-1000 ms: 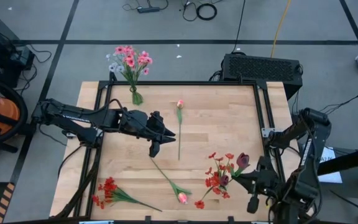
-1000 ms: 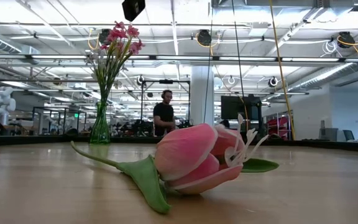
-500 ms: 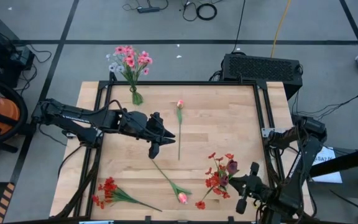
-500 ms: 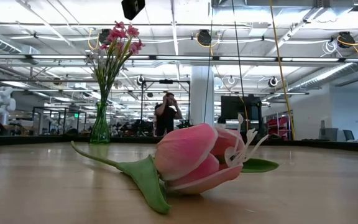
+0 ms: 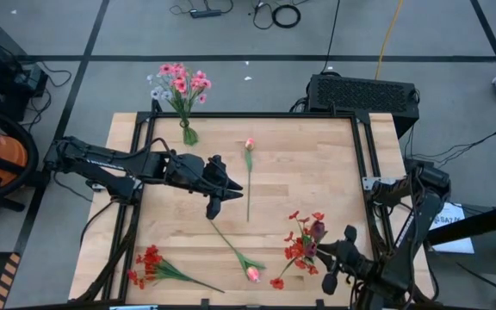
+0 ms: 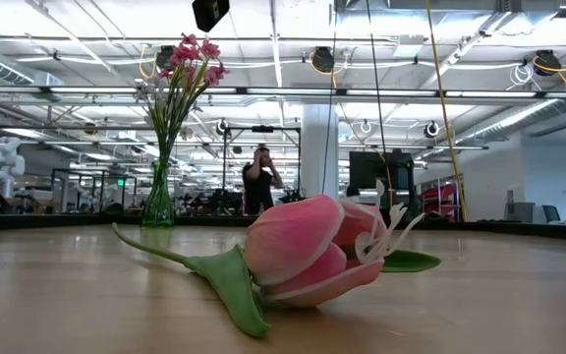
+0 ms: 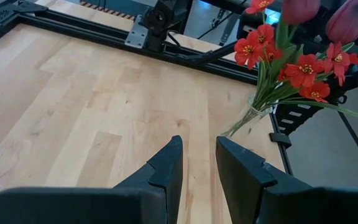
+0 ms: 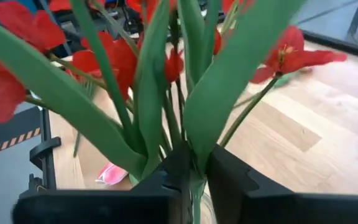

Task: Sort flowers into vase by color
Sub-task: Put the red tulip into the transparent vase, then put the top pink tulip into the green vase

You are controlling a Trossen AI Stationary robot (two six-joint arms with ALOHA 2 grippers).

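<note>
My right gripper [image 5: 327, 258] is at the table's near right corner, starting to open around a dark red tulip [image 5: 319, 230] that stands among the red flower bunch [image 5: 300, 245]. The left wrist view shows that bunch's stems [image 7: 247, 118] meeting the table. My left gripper [image 5: 216, 203] hovers open over the table's middle left, touching nothing. One pink tulip [image 5: 249, 145] lies flat near the far middle. Another pink tulip [image 5: 252, 274] [image 6: 308, 251] lies by the near edge. A loose red cluster [image 5: 149, 263] lies at the near left corner. Pink flowers [image 5: 182, 83] stand in a green vase [image 6: 158, 202]. My right gripper has the dark red tulip by its green stem and leaves [image 8: 194, 158], below the bud, between its two fingers [image 8: 229, 177]. The tulip stands roughly upright in the hold, with its bud above the fingers among the red blooms. The fingers hide its lower end.
The black frame rail [image 5: 364, 172] runs along the table's right side, close to the right arm. Bare wood [image 5: 317, 164] lies in the far right part. In the low view, a person [image 6: 260, 182] stands in the room far behind the table.
My right gripper has moved down, carrying the dark red tulip from beside the red bunch in among its blooms. It has begun to open around the stem. The person in the background has raised their arms.
</note>
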